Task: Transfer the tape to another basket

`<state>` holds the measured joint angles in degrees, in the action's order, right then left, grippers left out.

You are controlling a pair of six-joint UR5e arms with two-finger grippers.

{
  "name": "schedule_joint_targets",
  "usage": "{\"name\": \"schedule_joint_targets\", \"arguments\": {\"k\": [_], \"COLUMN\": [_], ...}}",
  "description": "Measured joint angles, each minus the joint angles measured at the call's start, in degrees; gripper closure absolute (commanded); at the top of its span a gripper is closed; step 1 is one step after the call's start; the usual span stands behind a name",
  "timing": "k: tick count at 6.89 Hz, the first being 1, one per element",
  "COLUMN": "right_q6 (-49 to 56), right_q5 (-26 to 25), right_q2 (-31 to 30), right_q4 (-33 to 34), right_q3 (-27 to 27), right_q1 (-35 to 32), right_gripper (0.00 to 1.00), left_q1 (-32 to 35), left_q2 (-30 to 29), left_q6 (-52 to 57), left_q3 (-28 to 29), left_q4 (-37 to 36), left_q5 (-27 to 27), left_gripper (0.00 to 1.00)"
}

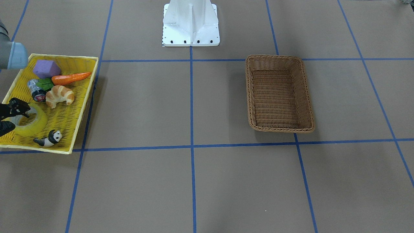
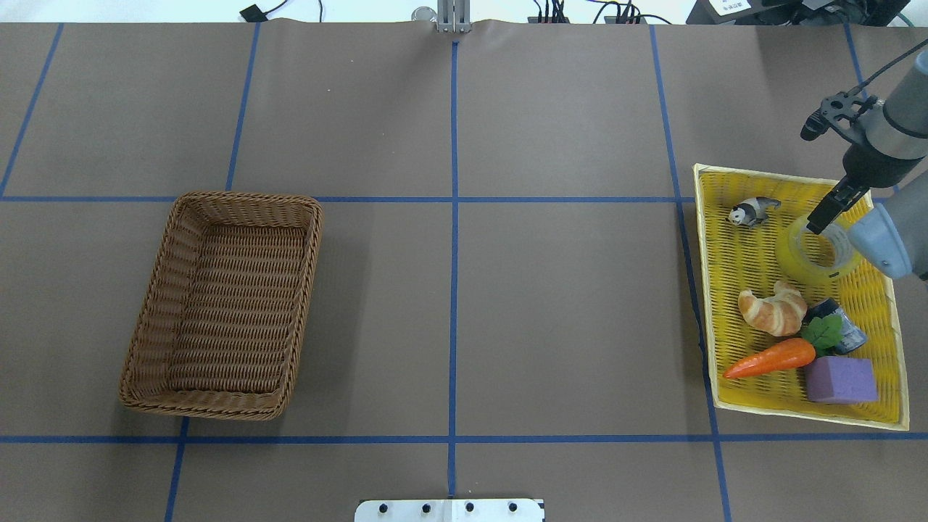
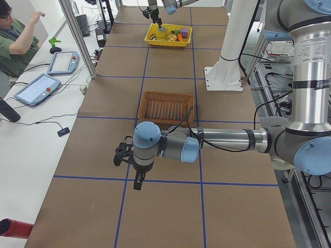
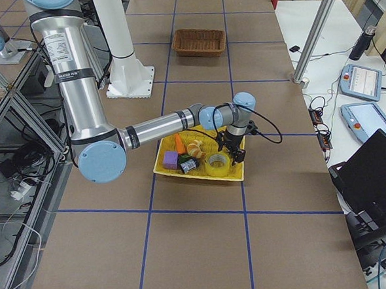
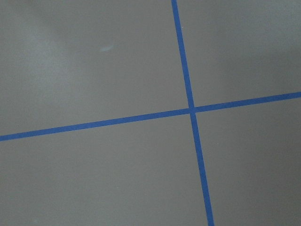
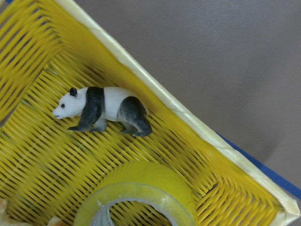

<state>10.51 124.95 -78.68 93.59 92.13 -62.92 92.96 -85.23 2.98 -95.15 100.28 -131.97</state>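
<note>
The tape [image 1: 34, 122] lies flat in the yellow tray [image 1: 72, 113], next to a toy panda [image 1: 49, 139]. It also shows in the overhead view [image 2: 805, 261] and the right wrist view [image 6: 141, 193]. My right gripper [image 1: 11, 117] is open and low over the roll's outer side, one finger [image 2: 825, 214] at the ring's hole, the other beside the roll. The brown wicker basket [image 1: 278, 58] stands empty far across the table, also in the overhead view [image 2: 246, 197]. My left gripper [image 3: 135, 178] shows only in the left side view, over bare table; I cannot tell if it is open.
The tray also holds a croissant [image 2: 772, 309], a carrot [image 2: 770, 358], a purple block [image 2: 839, 379] and a small dark can [image 2: 841, 322]. The robot's white base [image 1: 190, 24] stands at the table's middle edge. Blue tape lines grid the brown table.
</note>
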Motion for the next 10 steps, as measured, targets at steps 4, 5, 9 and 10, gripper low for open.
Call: {"name": "schedule_joint_targets", "arguments": {"k": [4,5,9,10], "right_q6": [5.46,5.78,5.25,5.02], "right_q5": [-2.72,-3.05,-3.01,-2.77], "right_q2": [-0.25,-0.10,0.40,0.37], "right_q4": [0.53,0.53,0.27,0.20], "right_q3": [-2.70,-3.32,-4.37,-3.63], "right_q1": [0.25,0.28,0.39,0.37], "right_gripper": [0.20,0.46,1.00,1.00], "left_q1": [-0.06,-0.06,-0.04,-0.04], "left_q2": [0.39,0.41,0.42,0.42], "left_q6": [-0.08,-0.08,-0.08,-0.10], "left_q3": [-0.05,-0.09,-0.04,-0.04], "left_q4": [0.02,0.06,0.09,0.09], "left_q5": [-0.04,-0.04,-0.04,-0.04], "left_gripper": [0.02,0.02,0.02,0.02]}}
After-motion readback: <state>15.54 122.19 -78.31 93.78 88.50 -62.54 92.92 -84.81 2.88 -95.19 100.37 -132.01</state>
